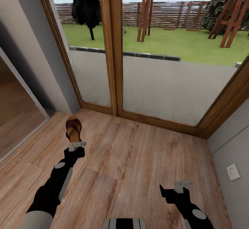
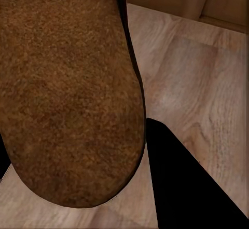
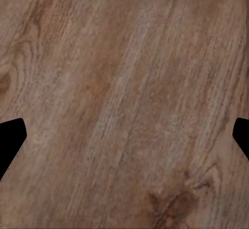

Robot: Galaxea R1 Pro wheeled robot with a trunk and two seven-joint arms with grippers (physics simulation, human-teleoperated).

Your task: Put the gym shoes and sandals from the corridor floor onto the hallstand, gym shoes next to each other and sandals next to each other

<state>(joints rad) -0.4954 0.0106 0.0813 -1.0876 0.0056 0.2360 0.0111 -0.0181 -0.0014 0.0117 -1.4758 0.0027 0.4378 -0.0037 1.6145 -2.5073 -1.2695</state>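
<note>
Left gripper (image 1: pixel 76 145) clamped on a brown sandal (image 1: pixel 73 128) sticking out ahead of it, right gripper (image 3: pixel 124 135) spread wide, empty, plank floor (image 3: pixel 129 73) beneath

A home corridor: light brown wood-plank floor (image 1: pixel 138 159), wood-framed glass doors (image 1: pixel 114 49) facing a fenced green lawn (image 1: pixel 180 44), white wall switch (image 1: pixel 233 171).

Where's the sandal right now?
In the head view the sandal is left of centre, at the left pincer, above the wood floor before the glass door.
</note>
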